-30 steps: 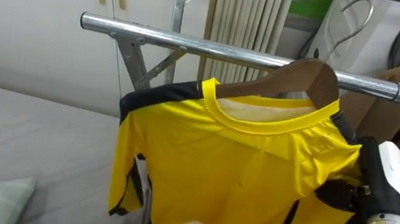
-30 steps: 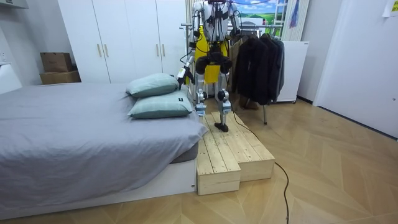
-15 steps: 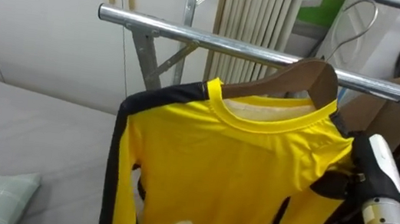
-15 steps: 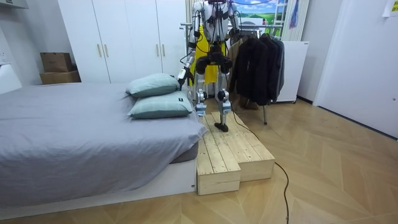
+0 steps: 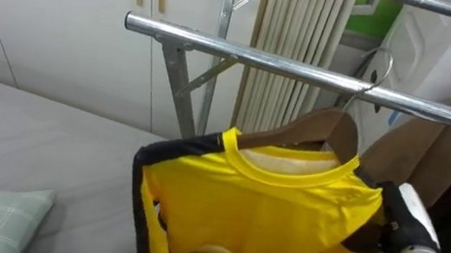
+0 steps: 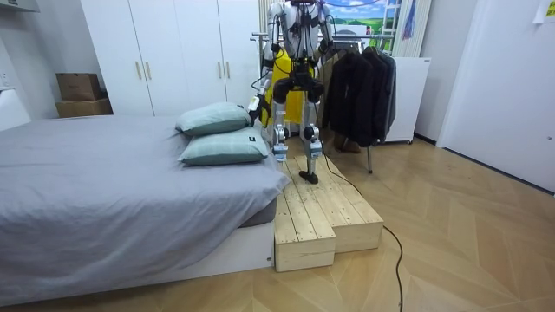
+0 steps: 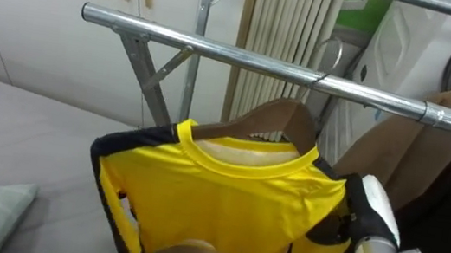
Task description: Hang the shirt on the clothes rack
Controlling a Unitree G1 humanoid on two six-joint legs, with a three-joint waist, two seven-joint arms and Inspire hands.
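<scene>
Left eye view: the yellow shirt (image 5: pixel 267 211) on its wooden hanger (image 5: pixel 322 123) sits under the rail (image 5: pixel 244 55), with the hook (image 5: pixel 376 69) at the bar. If the hook is only half caught, letting go could drop the shirt. The right hand (image 5: pixel 405 222) is at the shirt's shoulder, its fingers shut on the fabric. Room view: the robot stands on a wooden platform (image 6: pixel 316 212) beside the bed (image 6: pixel 113 199), with the platform's edges near its feet. Right eye view: the rail is bare leftward, and a brown coat (image 7: pixel 408 133) crowds the right.
</scene>
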